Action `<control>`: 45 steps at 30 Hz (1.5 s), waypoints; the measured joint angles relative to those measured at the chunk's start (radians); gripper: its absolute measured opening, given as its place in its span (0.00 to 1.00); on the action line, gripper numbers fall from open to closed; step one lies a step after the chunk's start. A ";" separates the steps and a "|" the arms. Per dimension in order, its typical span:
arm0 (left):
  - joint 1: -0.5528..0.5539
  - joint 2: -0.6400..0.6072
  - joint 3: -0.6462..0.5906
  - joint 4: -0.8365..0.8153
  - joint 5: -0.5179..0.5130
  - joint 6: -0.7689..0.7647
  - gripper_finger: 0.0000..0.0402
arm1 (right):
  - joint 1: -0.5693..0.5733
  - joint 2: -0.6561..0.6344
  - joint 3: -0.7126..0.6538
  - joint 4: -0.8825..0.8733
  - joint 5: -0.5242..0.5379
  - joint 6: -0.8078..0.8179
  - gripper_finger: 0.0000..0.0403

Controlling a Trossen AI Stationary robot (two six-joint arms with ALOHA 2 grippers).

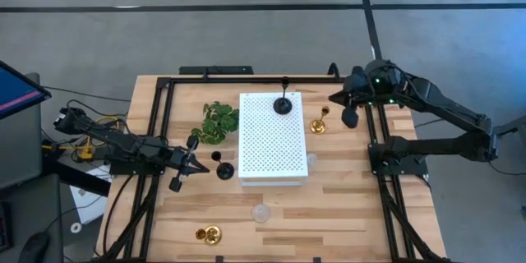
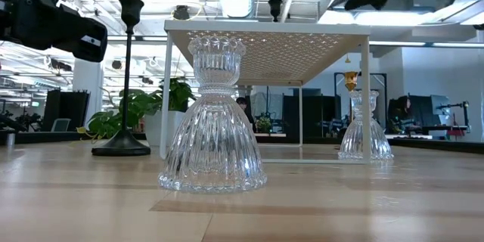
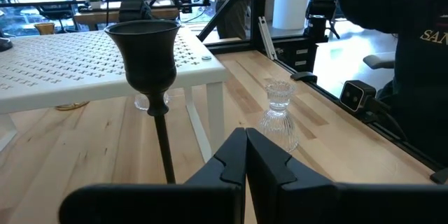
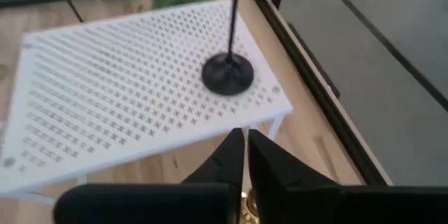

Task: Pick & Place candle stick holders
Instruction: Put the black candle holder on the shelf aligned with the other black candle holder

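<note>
The right gripper (image 1: 348, 120) is closed tight and holds nothing. A black candle holder (image 1: 282, 103) stands on the white board (image 1: 272, 160) just beside it, and a gold one (image 1: 319, 122) sits close by on the wooden table (image 1: 329, 214). The left gripper (image 1: 176, 182) is closed too, with another black holder (image 1: 224, 169) near it. Desks and ceiling pipes fill the room behind.

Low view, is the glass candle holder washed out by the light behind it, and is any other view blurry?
Low view: the near glass holder stays crisp against bright ceiling lights. Right wrist view: the black holder on the white perforated board looks soft.
</note>
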 joint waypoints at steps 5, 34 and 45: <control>0.000 0.000 0.000 0.000 0.000 0.000 0.01 | 0.000 -0.013 -0.063 0.055 0.029 -0.007 0.01; 0.000 0.000 0.000 0.000 0.000 -0.042 0.01 | 0.012 -0.379 -0.689 0.567 0.029 0.162 0.00; 0.000 0.050 0.000 -0.008 -0.008 -0.042 0.01 | 0.013 -0.377 -0.734 0.646 0.028 0.196 0.00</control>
